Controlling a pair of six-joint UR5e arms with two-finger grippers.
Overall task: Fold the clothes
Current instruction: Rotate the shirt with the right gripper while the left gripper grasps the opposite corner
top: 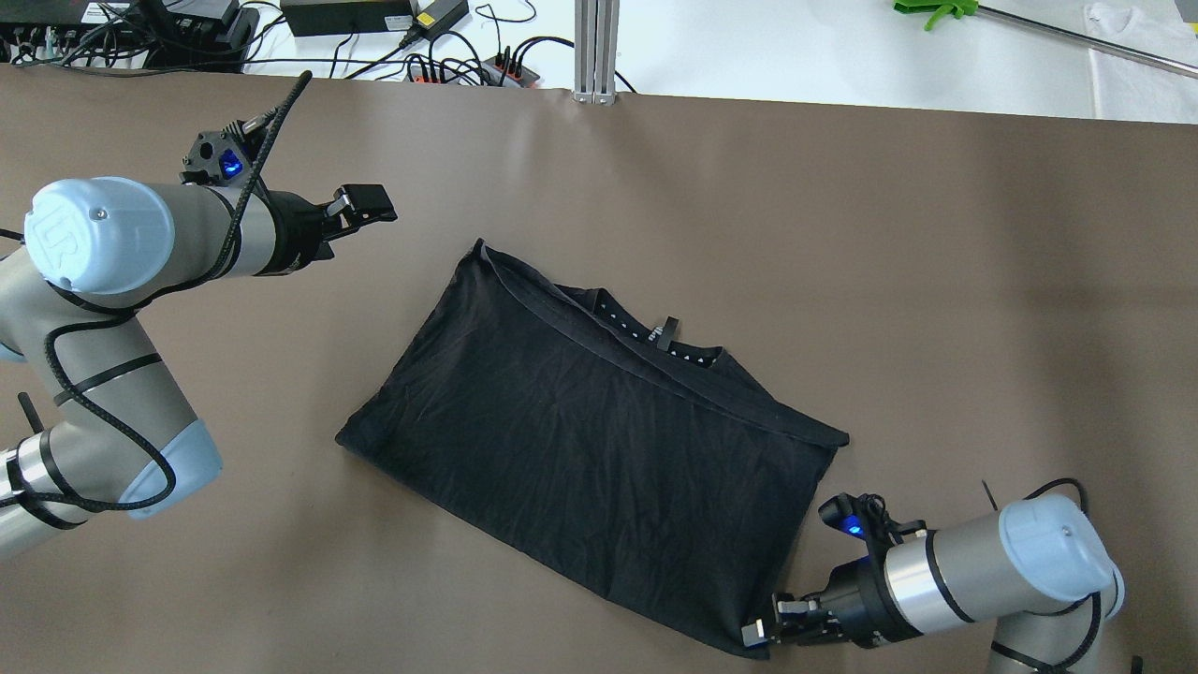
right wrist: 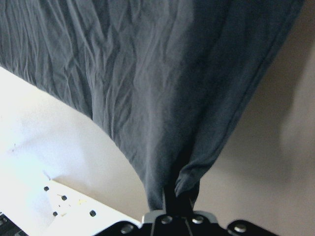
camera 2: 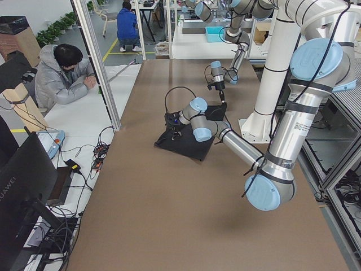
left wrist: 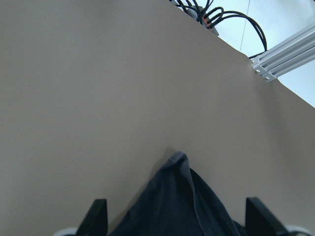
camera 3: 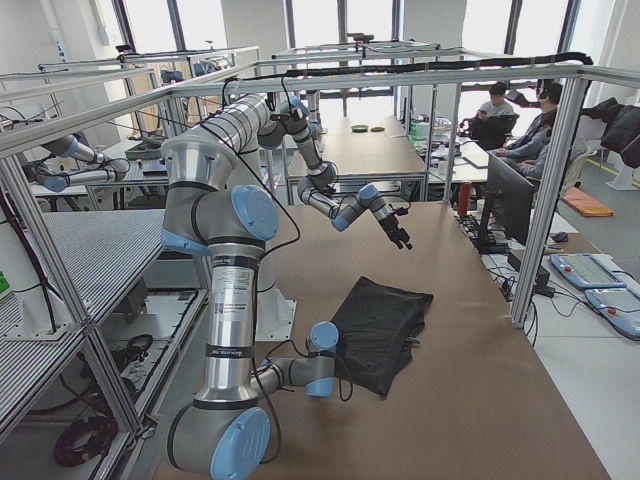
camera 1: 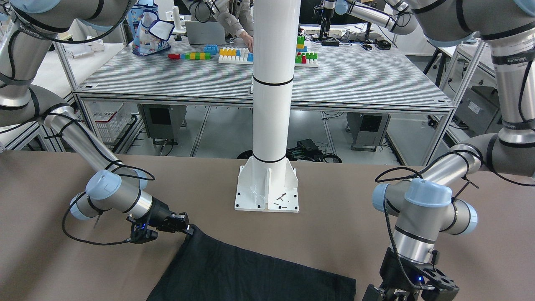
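- Clothes (top: 599, 440): one black garment, lying flat as a skewed rectangle mid-table (top: 936, 281), neck hem showing along the far edge.
- right gripper (top: 763, 634): clenched on the near right corner of the fabric. The wrist view shows cloth bunched between its jaws (right wrist: 172, 196).
- left gripper (top: 360, 208): released, holding nothing, hovering just short of the far corner (top: 481, 251) and apart from it.
- Left wrist view: the fingers (left wrist: 97, 216) are spread wide, and the corner tip (left wrist: 178, 160) sits ahead, roughly centred between them.
- Step in hand, my read: pull the right gripper's corner outward to spread the cloth, then let go.
- Do it well: pull steadily outward, and keep hold of every layer, not only the top hem.
- Open only once the cloth is spread.
- The right side should not tug too hard, or the corner slides out of line.
- Risk: a one-layer pinch would open the fold when pulled.
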